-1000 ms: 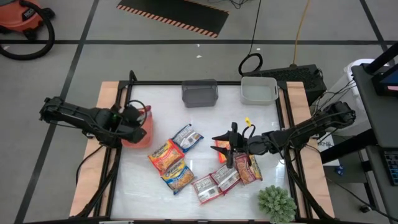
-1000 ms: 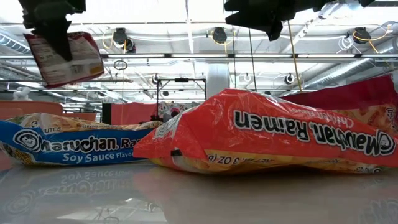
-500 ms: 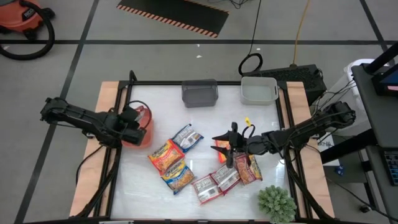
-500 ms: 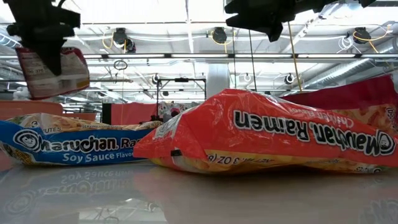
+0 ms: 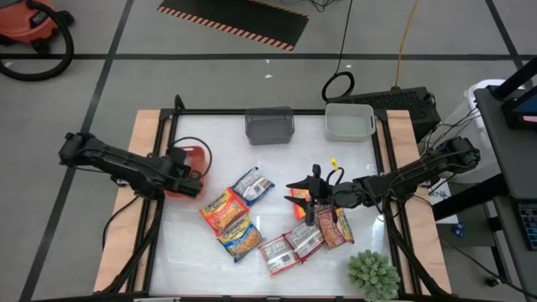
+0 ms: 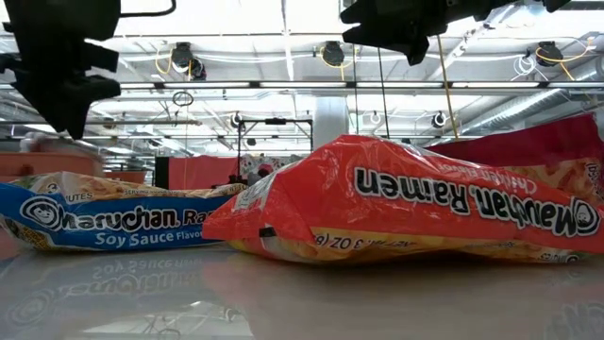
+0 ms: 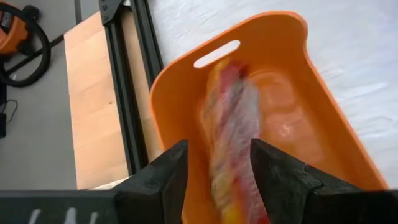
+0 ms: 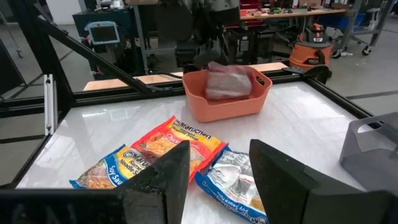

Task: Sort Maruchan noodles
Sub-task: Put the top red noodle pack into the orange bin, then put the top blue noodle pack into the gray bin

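My left gripper (image 7: 217,152) hangs open over the orange bin (image 7: 292,93) at the table's left (image 5: 189,172). A red-trimmed noodle packet (image 7: 233,124), blurred, is inside the bin below the fingers, free of them; the right wrist view also shows this packet (image 8: 229,81) in the bin. My right gripper (image 8: 217,155) hovers open above the loose packets at centre-right (image 5: 304,197). Several packets lie flat on the table: a silver-blue one (image 5: 252,185), an orange-red one (image 5: 223,210), a blue one (image 5: 241,238) and others (image 5: 306,239).
A grey bin (image 5: 270,125) and a white bin (image 5: 349,121) stand at the table's far edge. A small green plant (image 5: 372,273) sits at the near right corner. Bare tabletop lies between the bins and the packets. Black frame rails run along both table sides.
My left gripper has shifted slightly toward the table's left edge over the orange bin and has let go. The packet that hung from its fingers has dropped into the bin. The right arm and the packets on the table have stayed still.
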